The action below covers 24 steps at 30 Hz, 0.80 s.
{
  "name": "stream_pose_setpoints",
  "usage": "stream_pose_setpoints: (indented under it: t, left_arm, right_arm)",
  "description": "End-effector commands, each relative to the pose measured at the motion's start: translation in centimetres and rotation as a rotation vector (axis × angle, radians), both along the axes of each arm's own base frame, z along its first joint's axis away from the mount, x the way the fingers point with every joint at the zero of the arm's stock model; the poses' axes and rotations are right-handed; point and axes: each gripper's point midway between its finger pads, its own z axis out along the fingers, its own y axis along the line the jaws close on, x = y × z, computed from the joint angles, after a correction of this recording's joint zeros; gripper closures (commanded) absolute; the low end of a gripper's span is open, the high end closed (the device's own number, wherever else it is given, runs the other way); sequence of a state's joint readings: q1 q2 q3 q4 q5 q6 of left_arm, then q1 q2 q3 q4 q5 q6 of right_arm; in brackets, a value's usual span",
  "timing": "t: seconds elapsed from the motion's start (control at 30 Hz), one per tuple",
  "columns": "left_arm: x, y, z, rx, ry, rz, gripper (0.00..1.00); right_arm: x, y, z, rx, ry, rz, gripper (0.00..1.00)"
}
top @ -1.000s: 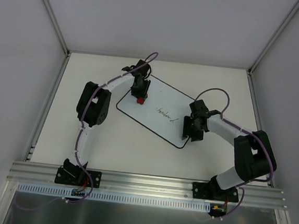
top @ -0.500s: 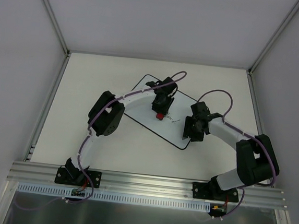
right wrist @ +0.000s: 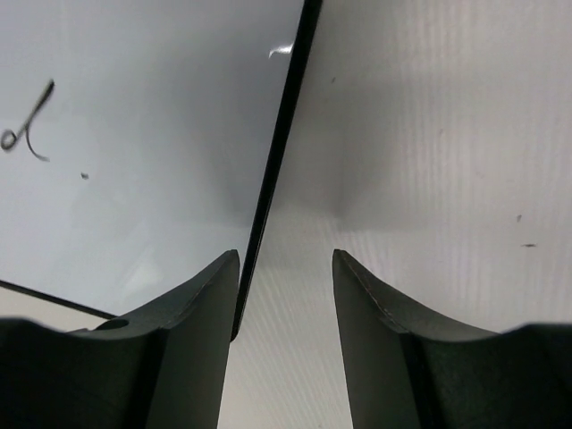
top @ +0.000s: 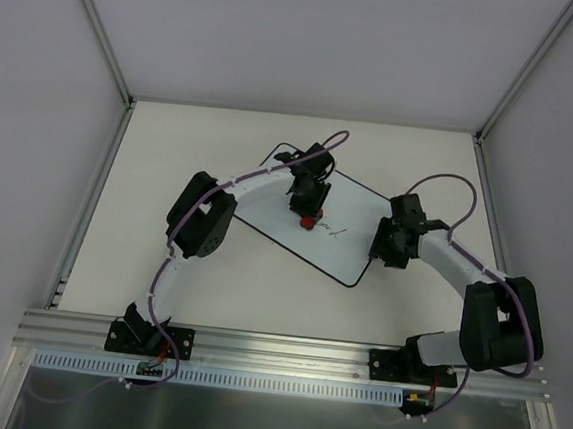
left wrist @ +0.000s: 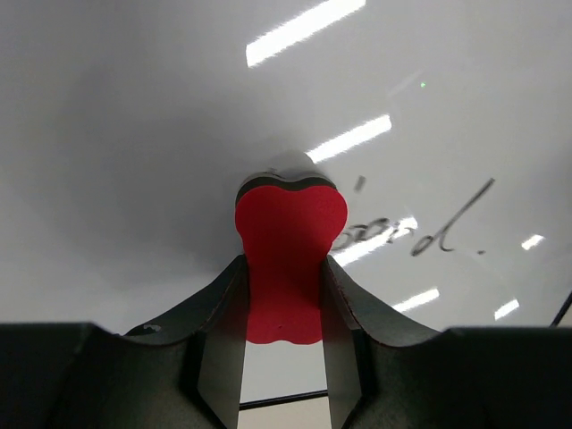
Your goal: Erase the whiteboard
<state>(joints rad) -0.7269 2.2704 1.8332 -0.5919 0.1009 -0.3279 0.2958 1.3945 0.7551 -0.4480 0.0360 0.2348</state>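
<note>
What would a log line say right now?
left gripper: shut on red eraser, on whiteboard | writing: some visible | right gripper: open, over its edge

You see whiteboard (top: 348, 252) lying askew mid-desk (top: 170, 164). Your left tool (top: 308, 216) over board's middle, red eraser (top: 307, 221) at its tip, just beside faint handwriting (top: 336, 233). Your right tool (top: 388, 251) at board's right edge.

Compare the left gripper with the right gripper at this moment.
The left gripper is shut on a red bone-shaped eraser; the right gripper is open and holds nothing. The left gripper is over the middle of the flat white whiteboard, beside dark handwriting; the right gripper straddles the board's thin black border. Both are black, two-fingered and pointed down at the board.
</note>
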Motion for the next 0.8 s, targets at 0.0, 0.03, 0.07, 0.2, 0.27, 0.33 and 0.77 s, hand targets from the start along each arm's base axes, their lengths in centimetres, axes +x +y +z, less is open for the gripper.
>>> stream_pose_setpoints:
  t: [0.0, 0.03, 0.07, 0.2, 0.27, 0.33, 0.77]
  left_arm:
    - [1.0, 6.2, -2.7, 0.126, 0.08, 0.113, 0.92]
    - [1.5, 6.6, -2.6, 0.126, 0.077, 0.123, 0.92]
    - [2.1, 6.9, -2.4, 0.126, 0.067, 0.132, 0.92]
    - [3.7, 7.9, -1.8, 0.128, 0.038, 0.151, 0.92]
    - [3.5, 7.7, -1.9, 0.119, 0.046, 0.145, 0.92]
    - [2.9, 7.0, -2.3, 0.107, 0.065, 0.134, 0.92]
    - [-3.0, -2.0, -3.9, 0.037, 0.139, -0.041, 0.92]
  right_arm:
    - [3.2, -1.1, 2.1, 0.009, -0.072, -0.062, 0.5]
    - [3.7, -1.6, 2.2, -0.001, -0.074, -0.075, 0.49]
    - [5.0, -2.0, 2.8, 0.0, -0.094, -0.093, 0.48]
    - [7.4, -2.6, 2.5, 0.016, -0.074, -0.152, 0.47]
    - [7.9, -2.4, 1.4, 0.019, -0.036, -0.163, 0.48]
    - [8.5, -1.9, 0.7, 0.038, -0.013, -0.182, 0.48]
    - [8.4, 0.1, -1.5, 0.149, 0.061, -0.251, 0.51]
